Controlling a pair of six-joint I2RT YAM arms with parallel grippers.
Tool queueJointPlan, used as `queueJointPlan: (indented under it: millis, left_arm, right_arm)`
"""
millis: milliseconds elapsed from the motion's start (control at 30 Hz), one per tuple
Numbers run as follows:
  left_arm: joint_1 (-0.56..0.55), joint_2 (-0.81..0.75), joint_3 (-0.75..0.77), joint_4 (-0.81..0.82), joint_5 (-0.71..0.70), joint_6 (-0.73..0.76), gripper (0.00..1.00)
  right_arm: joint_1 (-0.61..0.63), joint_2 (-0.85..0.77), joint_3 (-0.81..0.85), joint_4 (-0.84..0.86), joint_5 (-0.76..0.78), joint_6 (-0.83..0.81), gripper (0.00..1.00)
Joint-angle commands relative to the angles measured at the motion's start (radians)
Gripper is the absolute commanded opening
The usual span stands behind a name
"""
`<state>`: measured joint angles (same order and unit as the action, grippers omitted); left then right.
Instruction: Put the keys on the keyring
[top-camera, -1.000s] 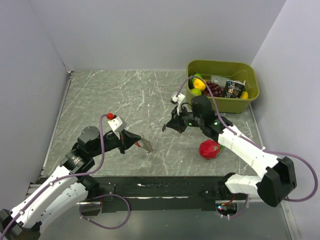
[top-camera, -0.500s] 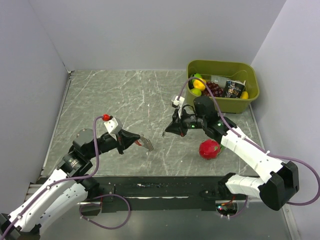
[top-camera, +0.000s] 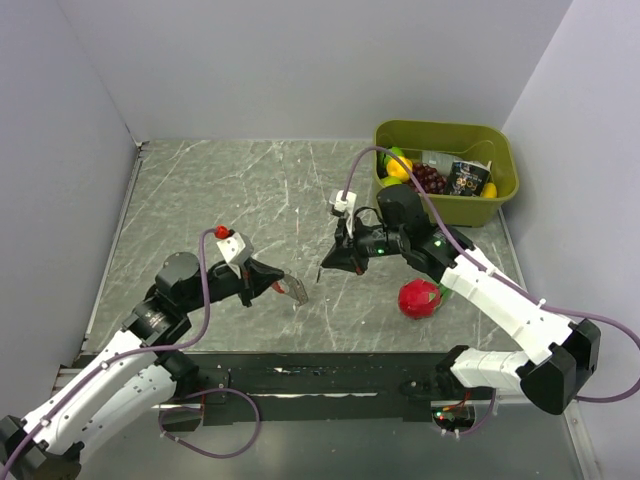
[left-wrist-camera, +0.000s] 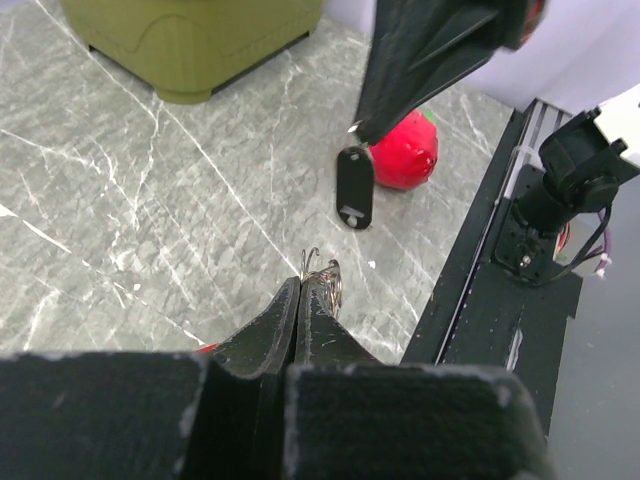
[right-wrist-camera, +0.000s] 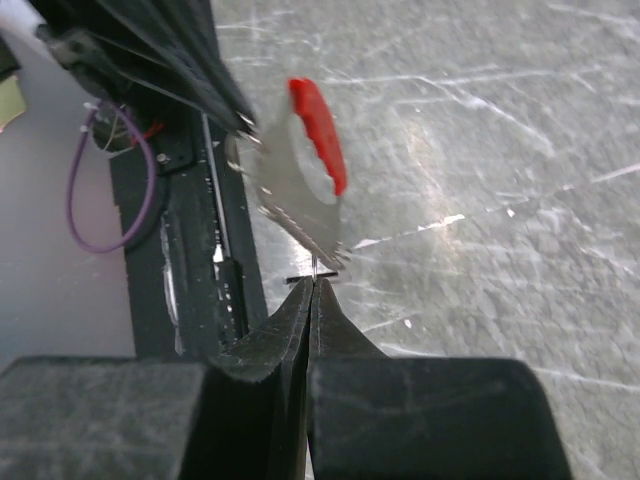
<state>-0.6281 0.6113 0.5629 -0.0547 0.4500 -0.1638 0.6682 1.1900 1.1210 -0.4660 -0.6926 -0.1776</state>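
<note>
Currently left end effector (left-wrist-camera: 305, 285) grips the keys (right-wrist-camera: 290, 205), right end effector (right-wrist-camera: 312, 285) pinches the keyring (left-wrist-camera: 354, 188)

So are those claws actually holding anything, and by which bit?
Yes. The left gripper pinches the keys by one end; the right gripper pinches the keyring by its top edge, so it hangs below.

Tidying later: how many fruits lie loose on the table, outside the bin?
1: the red fruit on the table, in front of the green bin, which holds more fruit; some there may be hidden.
</note>
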Motion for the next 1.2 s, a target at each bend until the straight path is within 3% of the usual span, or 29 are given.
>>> queueJointPlan:
  millis: [0, 600, 1167]
  left_arm:
    - [0.002, 0.021, 0.045, 0.059, 0.038, 0.026, 0.01]
    - [0.002, 0.057, 0.068, 0.069, 0.101, 0.027, 0.01]
    - [0.002, 0.074, 0.063, 0.078, 0.125, 0.020, 0.01]
  right_arm:
    - [0.033, 0.014, 0.100, -0.052, -0.015, -0.025, 0.00]
    - [0.110, 0.200, 0.283, -0.224, -0.096, -0.089, 0.00]
    - [0.131, 0.244, 0.336, -0.261, -0.102, -0.115, 0.00]
